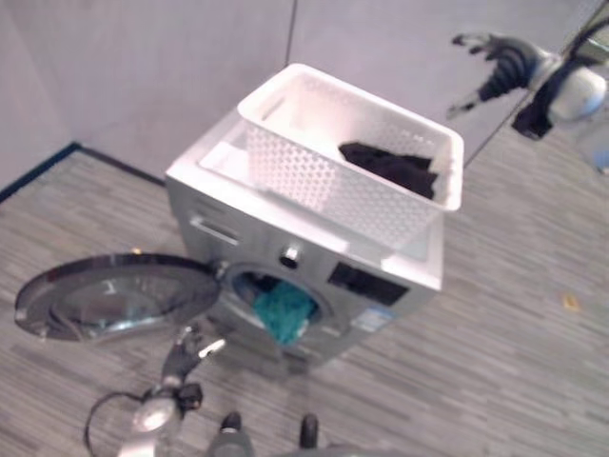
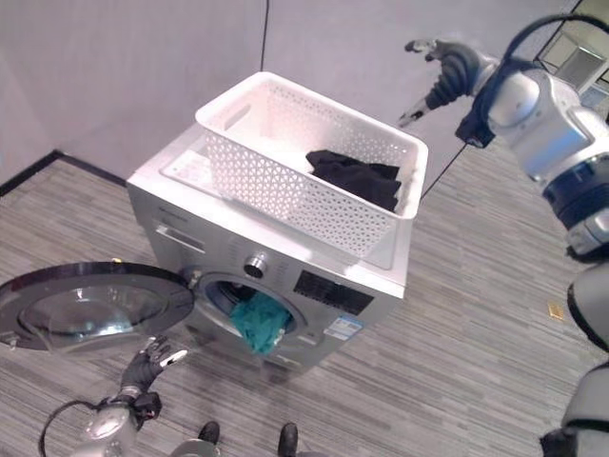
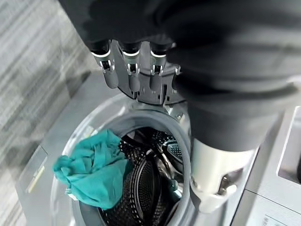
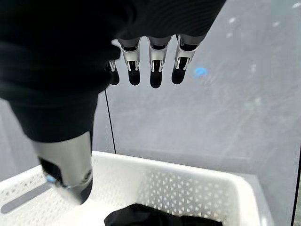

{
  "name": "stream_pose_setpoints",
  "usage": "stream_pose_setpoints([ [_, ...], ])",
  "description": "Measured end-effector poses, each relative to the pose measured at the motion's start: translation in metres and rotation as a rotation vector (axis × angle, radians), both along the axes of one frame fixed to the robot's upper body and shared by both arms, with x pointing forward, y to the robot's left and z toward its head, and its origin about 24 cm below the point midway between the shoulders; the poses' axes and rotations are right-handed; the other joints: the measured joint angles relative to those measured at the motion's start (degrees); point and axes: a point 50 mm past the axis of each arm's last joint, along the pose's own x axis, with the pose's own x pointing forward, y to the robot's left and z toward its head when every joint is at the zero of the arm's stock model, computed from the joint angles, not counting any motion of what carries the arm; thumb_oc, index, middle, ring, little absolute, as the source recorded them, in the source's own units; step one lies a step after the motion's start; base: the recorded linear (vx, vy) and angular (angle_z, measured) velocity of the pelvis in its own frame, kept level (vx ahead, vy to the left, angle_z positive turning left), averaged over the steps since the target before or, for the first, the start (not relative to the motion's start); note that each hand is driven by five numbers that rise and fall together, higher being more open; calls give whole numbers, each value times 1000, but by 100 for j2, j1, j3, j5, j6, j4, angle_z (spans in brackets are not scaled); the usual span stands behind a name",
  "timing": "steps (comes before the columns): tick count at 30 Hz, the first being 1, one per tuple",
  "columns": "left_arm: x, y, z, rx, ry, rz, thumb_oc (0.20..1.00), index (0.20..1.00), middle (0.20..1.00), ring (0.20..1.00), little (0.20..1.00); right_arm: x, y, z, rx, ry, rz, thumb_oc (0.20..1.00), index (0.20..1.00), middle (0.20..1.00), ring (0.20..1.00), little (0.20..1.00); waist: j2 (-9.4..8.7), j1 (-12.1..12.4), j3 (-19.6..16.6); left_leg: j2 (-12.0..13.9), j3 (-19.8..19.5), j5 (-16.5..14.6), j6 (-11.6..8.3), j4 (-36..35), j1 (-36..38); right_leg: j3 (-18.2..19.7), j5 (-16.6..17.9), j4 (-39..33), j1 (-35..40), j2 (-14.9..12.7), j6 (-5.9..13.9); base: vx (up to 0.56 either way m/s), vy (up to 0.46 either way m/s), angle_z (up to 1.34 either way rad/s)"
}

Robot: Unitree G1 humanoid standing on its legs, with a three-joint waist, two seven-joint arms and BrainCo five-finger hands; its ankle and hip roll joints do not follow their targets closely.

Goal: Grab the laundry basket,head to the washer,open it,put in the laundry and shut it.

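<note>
Grey floor (image 2: 476,314), laundry basket (image 2: 285,181) below right robot hand (image 2: 447,71)

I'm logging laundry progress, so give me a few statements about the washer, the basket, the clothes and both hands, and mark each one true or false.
1. The washer door is closed. False: it hangs wide open.
2. A teal garment hangs out of the drum opening. True.
3. The white laundry basket stands on the floor. False: it sits on top of the washer.
4. A black garment lies in the basket. True.
5. The right hand grips the black garment. False: it hovers open above the basket.
6. The left hand is open near the door. True.
</note>
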Motion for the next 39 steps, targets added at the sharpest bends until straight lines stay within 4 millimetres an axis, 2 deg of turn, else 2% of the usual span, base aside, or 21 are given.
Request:
stream_pose_setpoints([
  [4, 0, 3, 3, 14, -7, -5, 1000, 1000, 1000, 1000, 1000, 8, -1, -9, -26, 26, -40, 1000, 1000, 1000, 1000, 1000, -25, 62, 2, 16, -168, 19, -54, 2, -122, -155, -35, -1, -43, 27, -54, -43, -62, 21],
  [5, -4, 6, 2, 20, 6, -1, 1000, 1000, 1000, 1000, 1000, 10, 1, -12, -37, 29, -44, 1000, 1000, 1000, 1000, 1000, -37, 196, 1, 38, -203, 32, -78, 4, -220, -202, -35, 0, -90, 47, -55, -78, -89, 18],
  [6, -6, 7, 1, 23, 10, 0, 1000, 1000, 1000, 1000, 1000, 12, 2, -16, -32, 37, -48, 1000, 1000, 1000, 1000, 1000, -50, 213, 3, 38, -276, 30, -91, 23, -288, -255, -43, -1, -117, 54, -68, -53, -67, 27],
  [8, -3, 10, 4, 28, 1, 1, 1000, 1000, 1000, 1000, 1000, 16, -4, -29, -25, 72, -81, 1000, 1000, 1000, 1000, 1000, -137, 259, 14, 41, -474, 76, -171, 57, -528, -450, -64, -1, -280, 77, -117, -31, -45, 46],
  [12, -6, 13, 3, 36, 14, 9, 1000, 1000, 1000, 1000, 1000, 18, -5, -46, -33, 112, -89, 1000, 1000, 1000, 1000, 1000, -188, 612, 240, 46, -686, 149, -277, 147, -888, -659, -6, -1, -512, 119, -180, -45, -46, 29],
  [17, -5, 18, 6, 58, 11, 19, 1000, 1000, 1000, 1000, 1000, 18, -5, -52, -35, 128, -88, 1000, 1000, 1000, 1000, 1000, -221, 797, 441, 26, -800, 169, -303, 146, -1041, -778, -5, -1, -605, 114, -181, -12, -12, 15],
  [19, -4, 18, 6, 58, 9, 19, 1000, 1000, 1000, 1000, 1000, 18, -6, -55, -36, 139, -89, 1000, 1000, 1000, 1000, 1000, -226, 796, 460, 11, -824, 174, -297, 146, -1069, -793, -5, -1, -623, 107, -181, 6, -4, 8],
  [24, 18, 12, 16, 53, -53, 0, 1000, 1000, 1000, 1000, 1000, 11, -4, -69, -77, 224, -38, 1000, 1000, 1000, 1000, 1000, -234, 725, 690, -4, -931, 192, -314, 136, -1145, -923, -18, -1, -653, 104, -175, 8, 7, 10],
  [27, 22, 9, 18, 52, -62, -15, 1000, 1000, 1000, 1000, 1000, 4, -11, -68, -129, 253, -33, 1000, 1000, 1000, 1000, 1000, -237, 654, 690, -13, -924, 205, -307, 134, -1194, -916, -16, 0, -711, 94, -175, 0, 0, 0],
  [30, 27, 2, 18, 39, -71, -35, 1000, 1000, 1000, 1000, 1000, -7, -32, -63, -184, 281, -90, 1000, 1000, 1000, 1000, 1000, -236, 642, 692, -27, -915, 206, -305, 133, -1183, -906, -16, 0, -708, 79, -175, 0, 1, -1],
  [32, 27, -1, 17, 16, -75, -25, 1000, 1000, 1000, 1000, 1000, -9, -38, -60, -185, 279, -110, 1000, 1000, 1000, 1000, 1000, -242, 577, 691, -31, -873, 206, -305, 132, -1157, -872, -15, 0, -702, 72, -175, -1, 6, -9],
  [39, 33, -5, 19, -34, -102, -1, 1000, 1000, 1000, 1000, 1000, -12, -45, -59, -187, 293, -129, 1000, 1000, 1000, 1000, 1000, -252, 487, 695, 2, -677, 204, -304, 117, -1055, -697, 27, 0, -692, 73, -162, 0, 8, -15],
])
